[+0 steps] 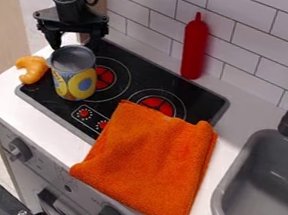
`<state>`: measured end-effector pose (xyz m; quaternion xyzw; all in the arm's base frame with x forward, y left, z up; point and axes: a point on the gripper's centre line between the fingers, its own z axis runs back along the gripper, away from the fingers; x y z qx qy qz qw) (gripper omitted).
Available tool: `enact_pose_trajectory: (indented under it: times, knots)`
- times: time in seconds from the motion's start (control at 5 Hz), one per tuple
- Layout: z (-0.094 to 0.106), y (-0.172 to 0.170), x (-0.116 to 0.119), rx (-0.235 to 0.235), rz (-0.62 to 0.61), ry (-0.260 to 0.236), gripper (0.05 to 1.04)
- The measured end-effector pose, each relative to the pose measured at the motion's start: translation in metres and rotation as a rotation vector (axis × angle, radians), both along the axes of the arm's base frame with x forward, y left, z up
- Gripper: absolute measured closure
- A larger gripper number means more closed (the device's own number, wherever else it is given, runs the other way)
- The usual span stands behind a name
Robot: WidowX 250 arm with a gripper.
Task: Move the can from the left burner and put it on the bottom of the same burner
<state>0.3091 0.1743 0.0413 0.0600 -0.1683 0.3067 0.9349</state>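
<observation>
While 1 can (74, 77) is nr L burner (106, 77), 1 cloth (156, 161) overlaps stovetop (205, 101).

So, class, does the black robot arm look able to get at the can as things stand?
Probably yes: its open pincer hangs close to the can, nothing visibly between them; the toy croissant lies only alongside.

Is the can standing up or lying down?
Standing up. The can has its round grey end on top and its label around the side.
</observation>
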Motion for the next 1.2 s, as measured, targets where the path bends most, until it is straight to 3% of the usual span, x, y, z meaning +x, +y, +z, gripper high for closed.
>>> enact_pose_trajectory:
  times: [0.8,1.2]
  knots:
    - [-0.004,-0.017,-0.036,0.014,-0.125,0.005,0.083]
    - [0.01,-0.017,-0.016,0.011,-0.067,-0.051,0.083]
